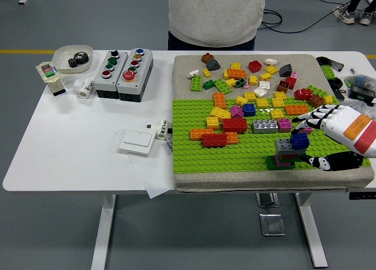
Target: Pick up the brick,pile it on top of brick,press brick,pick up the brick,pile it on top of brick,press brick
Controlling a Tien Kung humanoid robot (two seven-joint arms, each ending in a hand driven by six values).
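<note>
Grey floor and trailing cables framed the head view, with a person in a pale hooded top standing at the far side of the white counter. On it lay a grey felt-like mat carrying a bright green studded baseplate. Loose bricks, glossy moulded plastic with round studs, were scattered over the mat's far half.

Near the baseplate's front edge I saw a small stack: a green brick at the bottom, a pink one above, then grey, with a blue brick on top. I judged one round of piling done; whether the blue brick was seated I couldn't tell, so pressing may remain.

My right hand, white-shelled with black joints, sat just beside the stack, fingers spread and thumb low, holding nothing. A red brick and orange brick lay well apart from it.
</note>
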